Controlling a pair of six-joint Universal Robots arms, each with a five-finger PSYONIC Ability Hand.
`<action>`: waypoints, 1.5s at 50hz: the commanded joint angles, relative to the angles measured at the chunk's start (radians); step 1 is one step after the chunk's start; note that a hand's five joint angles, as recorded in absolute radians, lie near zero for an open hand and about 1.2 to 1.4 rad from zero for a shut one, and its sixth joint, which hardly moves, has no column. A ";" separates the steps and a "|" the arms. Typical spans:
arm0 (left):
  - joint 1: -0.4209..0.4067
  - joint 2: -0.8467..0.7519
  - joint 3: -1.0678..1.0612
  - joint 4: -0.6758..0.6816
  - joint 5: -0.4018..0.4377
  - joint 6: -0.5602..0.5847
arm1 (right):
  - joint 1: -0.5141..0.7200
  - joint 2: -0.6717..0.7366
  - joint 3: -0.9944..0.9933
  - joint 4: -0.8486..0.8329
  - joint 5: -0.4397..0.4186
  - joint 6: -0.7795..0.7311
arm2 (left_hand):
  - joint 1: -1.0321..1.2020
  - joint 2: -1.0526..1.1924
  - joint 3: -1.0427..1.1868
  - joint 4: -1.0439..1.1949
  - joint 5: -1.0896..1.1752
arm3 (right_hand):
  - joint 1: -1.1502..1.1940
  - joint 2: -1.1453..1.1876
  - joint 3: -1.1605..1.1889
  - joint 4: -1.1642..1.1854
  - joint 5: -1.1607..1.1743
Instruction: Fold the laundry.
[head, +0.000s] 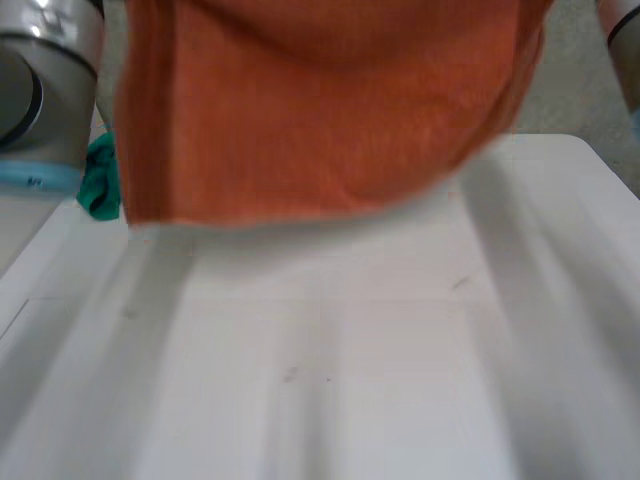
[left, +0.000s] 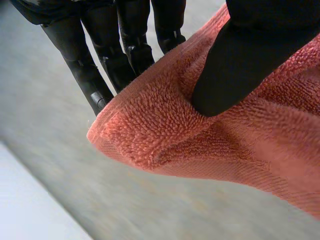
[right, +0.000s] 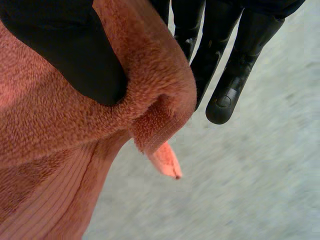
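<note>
An orange towel (head: 320, 110) hangs spread out above the far half of the white table (head: 350, 380), its lower hem uneven and just over the tabletop. In the left wrist view my left hand (left: 250, 55) pinches a corner of the towel (left: 200, 145) between its thumb and its fingers (left: 100, 60). In the right wrist view my right hand (right: 65, 50) presses its thumb into the towel (right: 50, 150) at another corner, with the fingers (right: 235, 65) behind the cloth. A small folded tip of hem pokes out below that grip.
A green cloth (head: 100, 180) lies at the table's far left, beside the grey joint of my left arm (head: 40, 90). Part of my right arm (head: 625, 40) is at the far right. Grey floor lies beyond the table.
</note>
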 joint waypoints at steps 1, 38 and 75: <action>-0.012 -0.008 -0.040 0.249 -0.022 0.004 | 0.009 -0.235 0.389 -0.221 0.027 -0.005 | 0.266 0.198 0.202 0.195 0.258 | 0.438 0.225 0.217 0.207 0.250; -0.053 0.094 -0.785 -0.200 -0.025 -0.010 | -0.035 -0.420 1.397 -0.117 -0.071 -0.276 | -0.611 -0.679 -0.675 -0.682 -0.619 | -0.688 -0.901 -0.909 -0.919 -0.876; 0.100 0.029 -0.858 -0.258 0.020 -0.293 | -0.398 -0.354 1.426 -0.054 -0.395 -0.304 | -0.620 -0.688 -0.684 -0.691 -0.628 | -0.533 -0.746 -0.754 -0.763 -0.721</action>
